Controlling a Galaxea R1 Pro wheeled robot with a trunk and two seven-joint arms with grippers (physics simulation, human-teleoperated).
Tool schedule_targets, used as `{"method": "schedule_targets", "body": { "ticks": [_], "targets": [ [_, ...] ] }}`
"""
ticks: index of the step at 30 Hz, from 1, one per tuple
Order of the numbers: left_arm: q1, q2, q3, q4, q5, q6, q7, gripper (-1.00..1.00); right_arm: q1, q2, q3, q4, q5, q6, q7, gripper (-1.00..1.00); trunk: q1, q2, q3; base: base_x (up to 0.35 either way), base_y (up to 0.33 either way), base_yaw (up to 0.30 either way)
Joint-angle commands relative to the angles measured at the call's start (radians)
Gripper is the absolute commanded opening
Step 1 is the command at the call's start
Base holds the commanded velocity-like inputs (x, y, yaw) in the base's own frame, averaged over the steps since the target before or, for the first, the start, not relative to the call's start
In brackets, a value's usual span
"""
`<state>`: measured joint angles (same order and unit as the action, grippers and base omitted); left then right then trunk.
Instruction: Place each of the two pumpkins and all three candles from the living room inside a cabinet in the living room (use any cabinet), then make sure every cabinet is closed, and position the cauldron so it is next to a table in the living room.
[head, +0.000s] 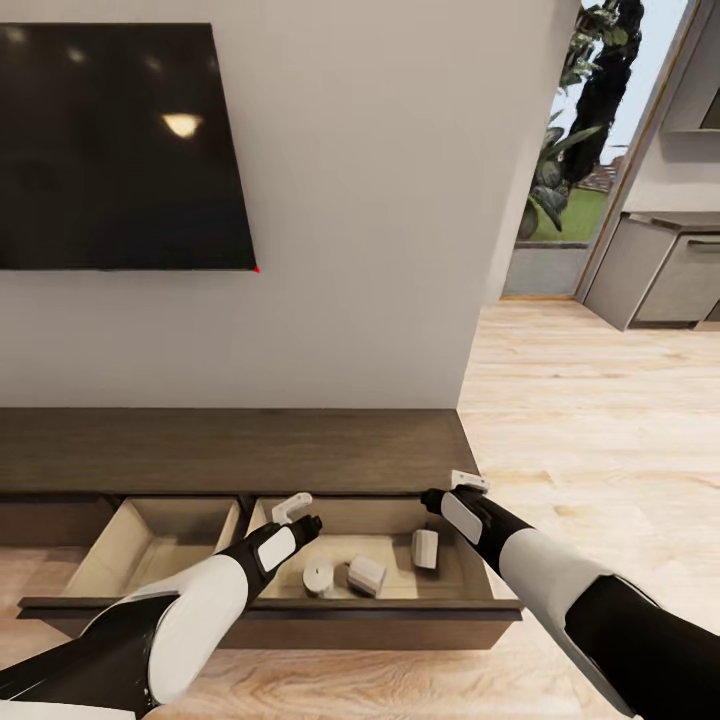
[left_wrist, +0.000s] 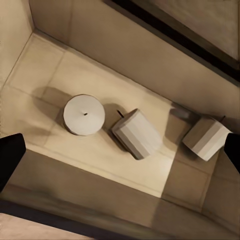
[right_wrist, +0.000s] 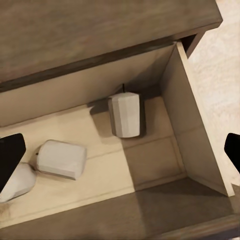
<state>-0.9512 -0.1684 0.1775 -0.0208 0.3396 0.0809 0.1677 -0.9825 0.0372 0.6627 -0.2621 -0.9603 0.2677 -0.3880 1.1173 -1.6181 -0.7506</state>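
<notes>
Pulled wide open: the right-hand drawer of the long dark-brown cabinet under the wall-mounted TV; beside it, on its left, a second drawer open too. Inside the right-hand drawer, on the pale floor, three candles: one upright toward the drawer's left, one tipped on its side just beside it, touching or nearly so, a third on its side apart, nearer the drawer's right wall. Same three from the left wrist camera: round top with wick, then the toppled one, then the far one. Left gripper above the drawer's left part, fingers spread, nothing held. Right gripper above the drawer's rear right corner, fingers likewise apart and empty. Light wood plank floor to the right of the cabinet.
</notes>
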Motion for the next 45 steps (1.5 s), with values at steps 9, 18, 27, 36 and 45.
{"method": "schedule_targets", "body": {
  "ticks": [9, 18, 27, 36, 45],
  "targets": [
    [0.001, 0.0, 0.007, -0.002, -0.002, 0.005, 0.004, 1.0, 0.005, 0.003, 0.01, 0.002, -0.005, -0.018, -0.003, 1.0, -0.035, 0.063, 0.027, 0.0, 0.0, 0.0],
    [0.002, 0.006, 0.007, -0.002, -0.002, 0.005, 0.004, 1.0, 0.019, 0.019, 0.012, 0.022, -0.005, -0.069, -0.003, 1.0, -0.069, 0.126, 0.056, 0.0, 0.0, 0.0],
    [0.002, 0.007, 0.007, -0.002, -0.002, 0.005, 0.004, 1.0, 0.021, 0.021, 0.012, 0.027, -0.005, -0.079, -0.003, 1.0, -0.104, 0.189, 0.084, 0.0, 0.0, 0.0],
    [0.002, 0.006, 0.007, -0.002, -0.002, 0.006, 0.004, 1.0, 0.021, 0.022, 0.012, 0.027, -0.005, -0.083, -0.003, 1.0, -0.138, 0.252, 0.112, 0.0, 0.0, 0.0],
    [0.002, 0.006, 0.007, -0.002, -0.002, 0.007, 0.004, 1.0, 0.023, 0.03, 0.012, 0.028, -0.005, -0.084, -0.003, 1.0, -0.173, 0.315, 0.14, 0.0, 0.0, 0.0]
  ]
}}
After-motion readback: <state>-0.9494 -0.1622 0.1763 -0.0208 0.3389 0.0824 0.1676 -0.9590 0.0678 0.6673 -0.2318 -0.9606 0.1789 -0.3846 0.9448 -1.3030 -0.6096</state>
